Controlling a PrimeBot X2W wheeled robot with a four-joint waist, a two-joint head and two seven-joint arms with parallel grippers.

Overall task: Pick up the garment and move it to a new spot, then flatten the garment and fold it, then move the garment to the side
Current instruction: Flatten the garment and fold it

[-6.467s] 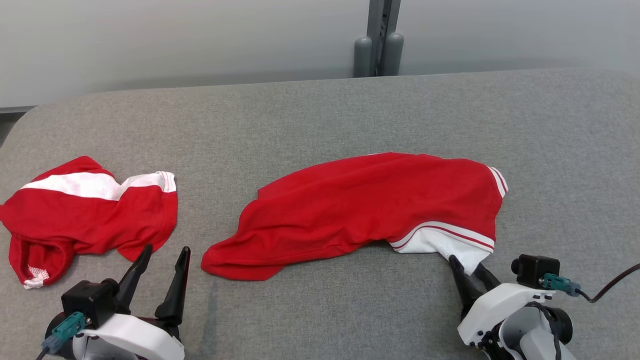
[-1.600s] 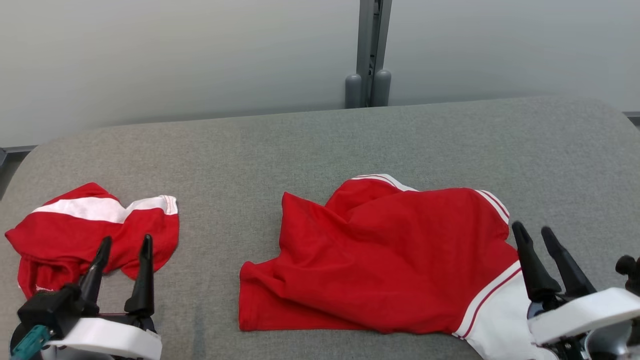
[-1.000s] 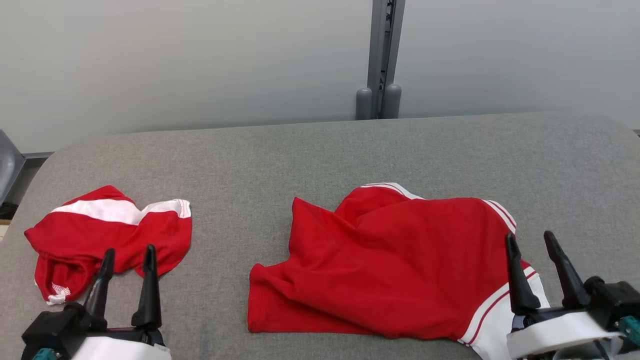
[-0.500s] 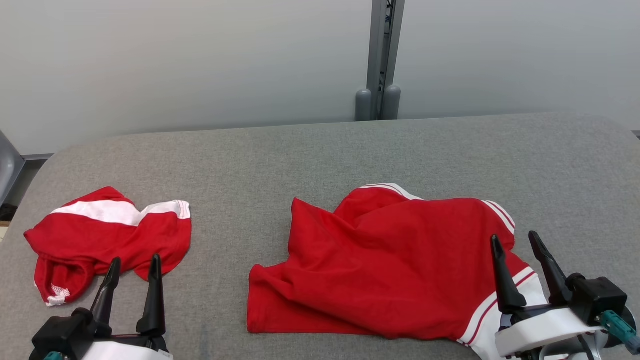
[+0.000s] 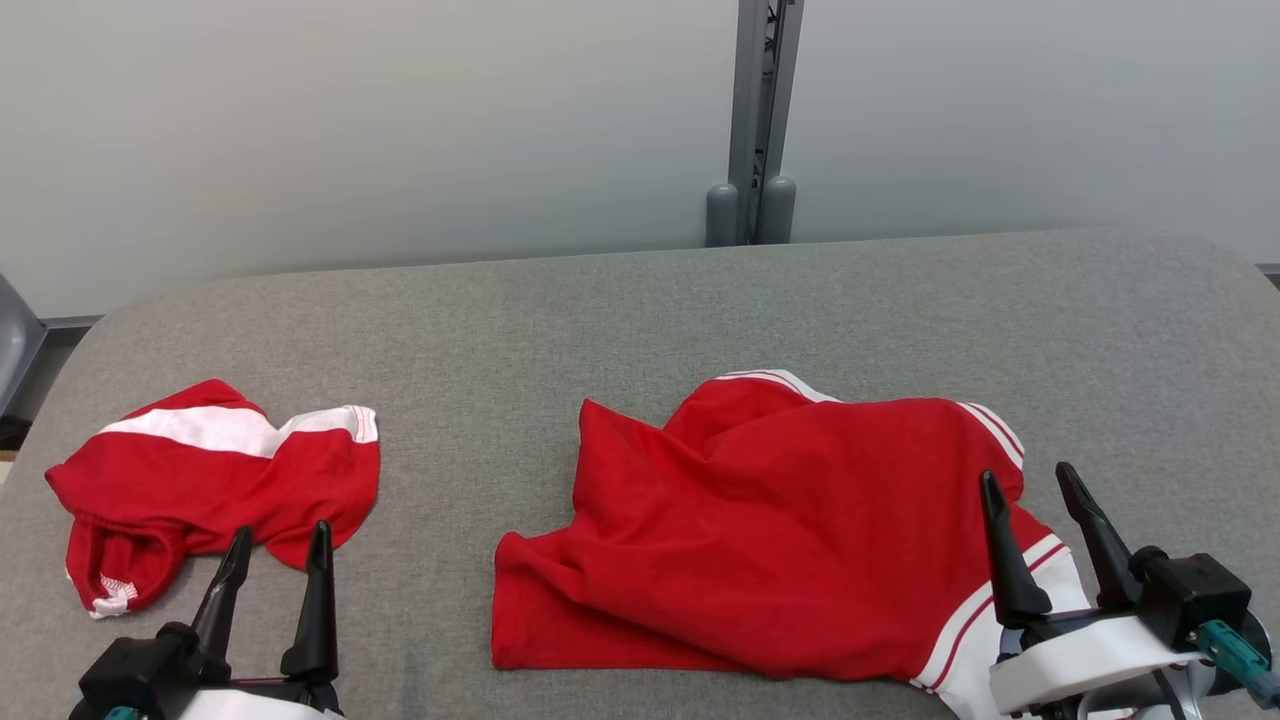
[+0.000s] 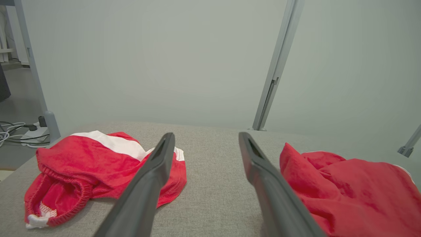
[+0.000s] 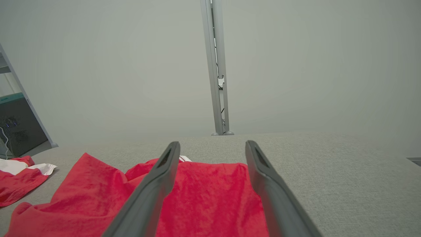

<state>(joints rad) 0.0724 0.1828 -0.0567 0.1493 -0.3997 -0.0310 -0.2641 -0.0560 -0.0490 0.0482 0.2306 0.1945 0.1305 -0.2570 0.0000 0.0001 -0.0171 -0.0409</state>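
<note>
The garment [image 5: 780, 540] is a red shirt with white striped trim, lying rumpled and partly doubled over on the grey table [image 5: 650, 310], right of centre; it also shows in the left wrist view [image 6: 348, 187] and right wrist view [image 7: 204, 194]. My right gripper [image 5: 1030, 482] stands open over the garment's near right corner, nothing between its fingers [image 7: 164, 164]. Open as well, my left gripper [image 5: 282, 535] sits at the near left, just in front of a second red-and-white garment [image 5: 210, 480], its fingers [image 6: 161, 158] empty.
The second garment [image 6: 95, 164] lies crumpled near the table's left edge. A grey wall with a metal post [image 5: 750, 120] stands behind the table's far edge. Cables [image 6: 16, 131] lie on the floor off the left side.
Since several seconds ago the garment has been let go and lies heaped wider, nearer me. Over the last second my left gripper has drifted slightly right and my right gripper slightly left.
</note>
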